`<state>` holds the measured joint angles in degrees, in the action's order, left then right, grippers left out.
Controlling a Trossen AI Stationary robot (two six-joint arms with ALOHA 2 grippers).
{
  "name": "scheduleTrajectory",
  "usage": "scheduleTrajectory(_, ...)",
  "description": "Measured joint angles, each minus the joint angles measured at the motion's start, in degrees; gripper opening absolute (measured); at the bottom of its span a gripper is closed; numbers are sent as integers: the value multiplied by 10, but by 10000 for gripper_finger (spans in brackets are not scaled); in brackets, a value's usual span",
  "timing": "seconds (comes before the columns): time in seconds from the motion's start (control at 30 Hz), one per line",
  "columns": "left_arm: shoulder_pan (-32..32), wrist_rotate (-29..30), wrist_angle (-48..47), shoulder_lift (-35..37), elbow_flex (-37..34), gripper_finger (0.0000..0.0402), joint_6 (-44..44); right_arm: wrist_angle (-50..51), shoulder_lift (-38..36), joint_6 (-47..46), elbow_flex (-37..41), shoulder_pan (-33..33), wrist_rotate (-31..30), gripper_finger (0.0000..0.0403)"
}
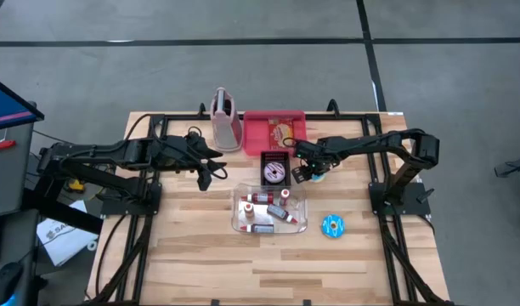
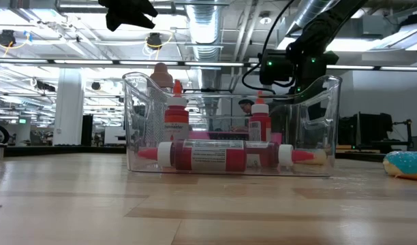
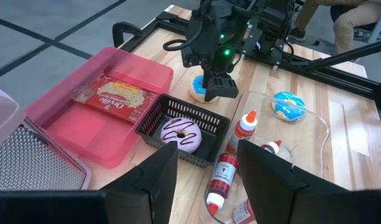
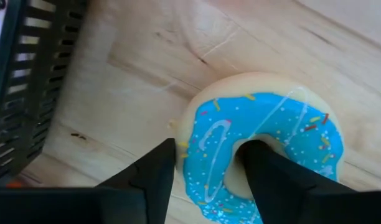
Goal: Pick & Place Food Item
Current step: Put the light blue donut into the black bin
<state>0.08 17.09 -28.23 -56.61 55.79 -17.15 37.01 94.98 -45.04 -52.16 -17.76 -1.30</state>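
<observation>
A blue-iced donut (image 4: 265, 124) lies on the table just right of a black basket (image 1: 275, 158) that holds a purple-iced donut (image 3: 181, 132). My right gripper (image 4: 206, 168) is down on the blue donut (image 1: 319, 178), part open across one side of its ring. A second blue donut (image 1: 333, 225) lies at the near right. My left gripper (image 3: 209, 168) is open and empty, held above the table left of the basket (image 1: 207, 176). My right gripper has one side of the blue donut's ring (image 4: 209, 143) between its two fingers. One finger (image 4: 259, 174) stands in the hole and the other (image 4: 156, 177) outside the rim. The fingers point down from above. The donut lies flat on the table.
A pink tray (image 1: 260, 136) with a food packet stands behind the basket, and a pink-and-grey grater (image 1: 226, 119) stands left of it. A clear bin (image 1: 240, 223) with several red sauce bottles stands in front of the basket. There is bare wood toward the near edge.
</observation>
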Motion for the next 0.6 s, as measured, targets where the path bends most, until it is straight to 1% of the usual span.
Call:
scheduleTrajectory(0.33, 0, 0, 0, 0, 0, 164, 1, 0, 0, -6, 0, 0, 0, 151)
scheduleTrajectory(0.6, 0, 0, 0, 0, 0, 164, 1, 0, -1, -15, 0, 0, 0, 138)
